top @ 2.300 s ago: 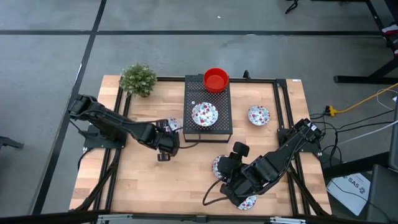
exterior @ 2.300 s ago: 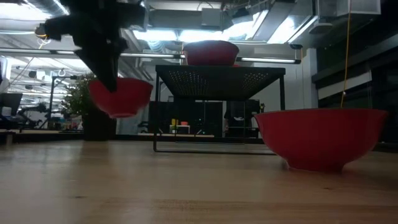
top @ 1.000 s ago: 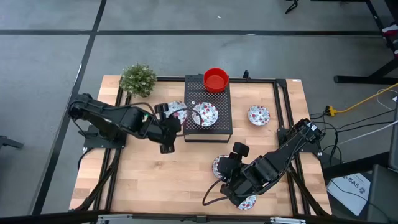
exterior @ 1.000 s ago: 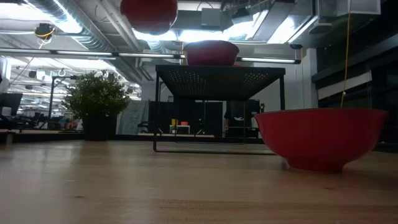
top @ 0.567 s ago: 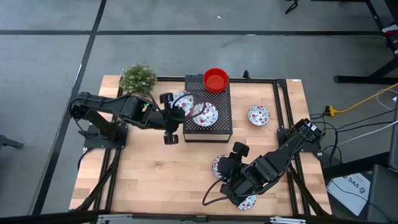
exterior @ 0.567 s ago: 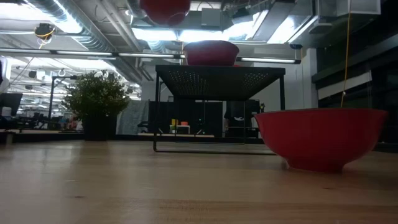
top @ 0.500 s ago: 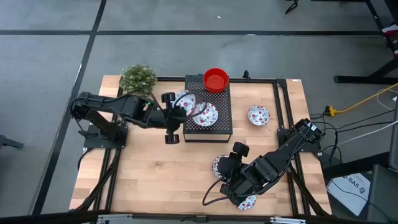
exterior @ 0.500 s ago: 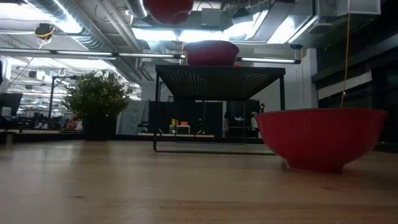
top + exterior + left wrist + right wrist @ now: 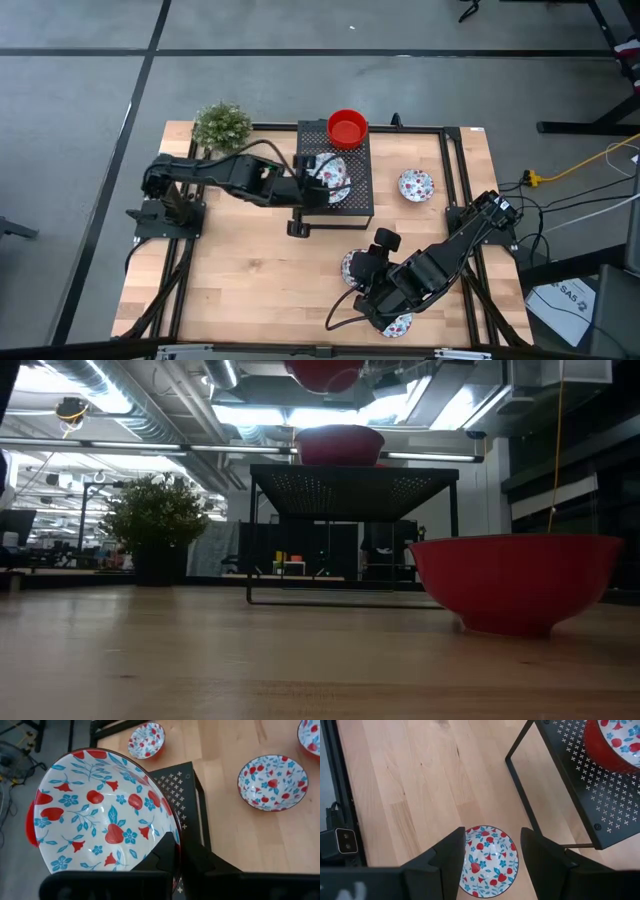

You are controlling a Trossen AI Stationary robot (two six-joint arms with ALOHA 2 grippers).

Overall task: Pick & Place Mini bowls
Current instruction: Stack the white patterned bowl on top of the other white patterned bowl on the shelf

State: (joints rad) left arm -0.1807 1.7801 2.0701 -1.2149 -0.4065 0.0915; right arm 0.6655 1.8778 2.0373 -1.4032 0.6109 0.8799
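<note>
My left gripper (image 9: 312,186) is shut on a floral mini bowl (image 9: 102,815), white inside and red outside, high over the black box (image 9: 355,203). The bowl's red underside shows at the top of the low view (image 9: 325,372). Another floral bowl (image 9: 340,186) lies on the box, partly hidden under the held one. A red bowl (image 9: 347,128) sits at the box's far end. My right gripper (image 9: 492,857) is open near the table's front. Its fingers are high above a floral bowl (image 9: 489,854) that rests on the table. My left gripper holds the floral bowl by its rim (image 9: 174,836), on the side toward the arm. One finger (image 9: 165,861) is inside the bowl and the other (image 9: 197,862) is outside. The bowl is lifted clear above the box, its open side up.
A floral bowl (image 9: 415,184) lies on the table right of the box, and another (image 9: 398,325) near the front edge under the right arm. A green plant (image 9: 222,128) stands at the far left corner. A red-sided bowl (image 9: 515,580) looms close in the low view.
My left gripper has carried the floral bowl toward the table's right edge. It has gone from beside the box's left side to over the box and the floral bowl on it. The held bowl has stayed clear of everything. My right gripper has kept still.
</note>
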